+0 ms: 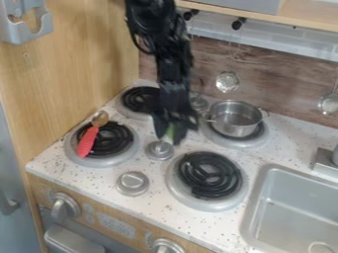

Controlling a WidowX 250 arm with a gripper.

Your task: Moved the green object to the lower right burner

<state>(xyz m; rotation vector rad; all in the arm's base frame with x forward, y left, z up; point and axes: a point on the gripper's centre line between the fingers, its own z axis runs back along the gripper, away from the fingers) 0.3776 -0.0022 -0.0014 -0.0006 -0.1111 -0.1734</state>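
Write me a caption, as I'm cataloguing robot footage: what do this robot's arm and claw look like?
The slim, segmented black robot arm has bulkier, angular joints higher up and a thin dark cable looping out beside them. Its claw is black too.

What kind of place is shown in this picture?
It is probably a toy kitchen: there is a stove top with black coil burners, a metal pot on one burner, and a sink beside them.
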